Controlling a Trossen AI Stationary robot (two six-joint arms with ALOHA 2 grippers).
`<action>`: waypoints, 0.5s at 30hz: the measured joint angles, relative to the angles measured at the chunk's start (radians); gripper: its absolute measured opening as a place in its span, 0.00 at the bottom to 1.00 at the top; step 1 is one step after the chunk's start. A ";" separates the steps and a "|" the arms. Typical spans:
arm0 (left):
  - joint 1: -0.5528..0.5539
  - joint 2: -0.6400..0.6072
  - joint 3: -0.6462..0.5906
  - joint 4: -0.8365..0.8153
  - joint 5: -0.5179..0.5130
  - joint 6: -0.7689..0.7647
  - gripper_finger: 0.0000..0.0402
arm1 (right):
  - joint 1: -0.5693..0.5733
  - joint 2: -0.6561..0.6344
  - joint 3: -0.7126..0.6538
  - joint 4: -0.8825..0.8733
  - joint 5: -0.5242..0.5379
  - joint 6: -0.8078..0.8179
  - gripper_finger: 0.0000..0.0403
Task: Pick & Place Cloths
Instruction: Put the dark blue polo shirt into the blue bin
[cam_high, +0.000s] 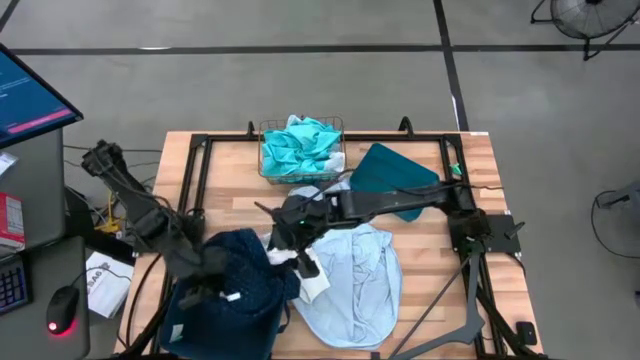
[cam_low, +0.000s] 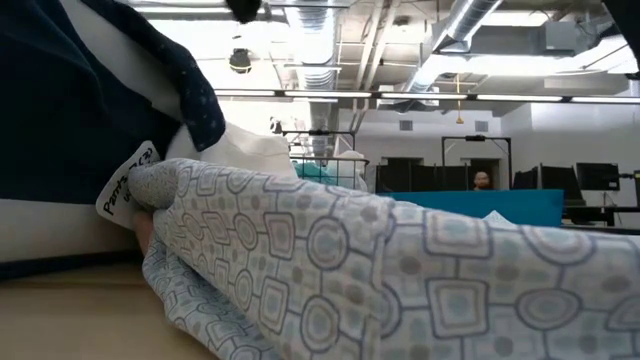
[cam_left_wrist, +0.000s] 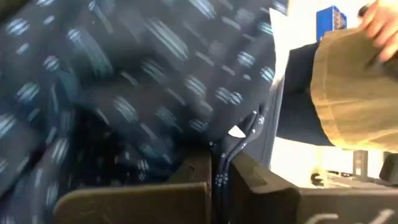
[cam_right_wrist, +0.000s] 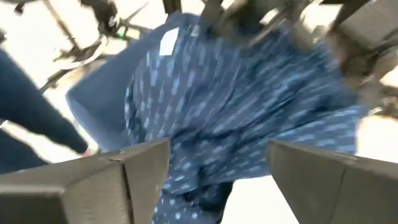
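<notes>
Sorting partly done, by the look of it: turquoise cloth (cam_high: 300, 145) already heaped in wire basket (cam_high: 303, 150) at far edge of surface (cam_high: 480, 190). Teal bin (cam_high: 392, 176) just beside it, contents not visible. Two garments left out: navy dotted cloth (cam_high: 235, 285) at near left, pale blue patterned cloth (cam_high: 350, 280) beside it toward the middle, edges touching. White fabric (cam_high: 312, 280) showing between them.

Left pincer (cam_left_wrist: 214, 180) closed on a fold of navy dotted cloth, cloth bunched up around it. Right pincer (cam_right_wrist: 217, 165) spread open, nothing held, poised over the navy cloth near the junction of the two garments.

Surface: pale wood planks, black frame rails. Room: grey floor with dark tape lines, monitor (cam_high: 30, 90) at left, a person seated far back among desks in low view.
</notes>
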 joint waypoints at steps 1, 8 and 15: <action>-0.031 0.004 0.000 0.000 -0.011 -0.029 0.00 | 0.003 -0.017 0.000 0.002 0.019 0.012 0.65; -0.293 0.067 0.000 0.002 -0.123 -0.254 0.00 | 0.038 -0.154 0.002 -0.038 0.230 0.124 0.63; -0.401 0.220 0.000 -0.020 -0.213 -0.301 0.00 | 0.082 -0.217 0.001 -0.049 0.408 0.214 0.61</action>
